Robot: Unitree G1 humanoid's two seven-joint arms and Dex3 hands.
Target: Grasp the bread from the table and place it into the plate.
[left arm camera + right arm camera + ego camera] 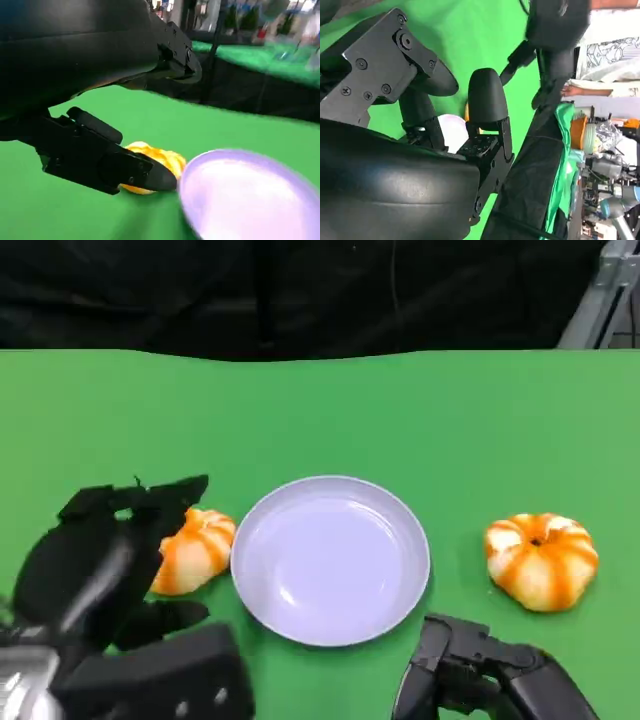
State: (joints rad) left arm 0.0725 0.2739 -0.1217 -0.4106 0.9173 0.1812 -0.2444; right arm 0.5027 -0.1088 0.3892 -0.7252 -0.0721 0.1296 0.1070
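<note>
Left hand point(105, 560) fingers point(175, 490) spread apart, above the nearer bread point(195, 550), not yet around it: upper fingers reached over its far side, a lower finger point(165, 618) lay on the near side, bread below, not in the gap between. From the left wrist view, one finger point(127, 170) showed in front of the bread; true contact could not be told. Bread on the green table point(320, 410), just beside the left rim of the white plate point(331, 560), perhaps touching it, not inside. Plate bare. Second bread point(541, 560) on the table well to the right of the plate, apart from it. Right hand point(480, 670) low at the near edge, near the plate's right side, holding nothing; fingers point(487, 97) looked loosely apart in the right wrist view, though not judged with certainty. Risks, as judged: closing off-centre could squeeze the soft, rounded bread out sideways, or nudge it against the plate rim and shift the plate; a shallow pinch could drop the bread during the lift over the rim; the lower finger could catch the plate edge on closing, given how close bread and rim lay.
</note>
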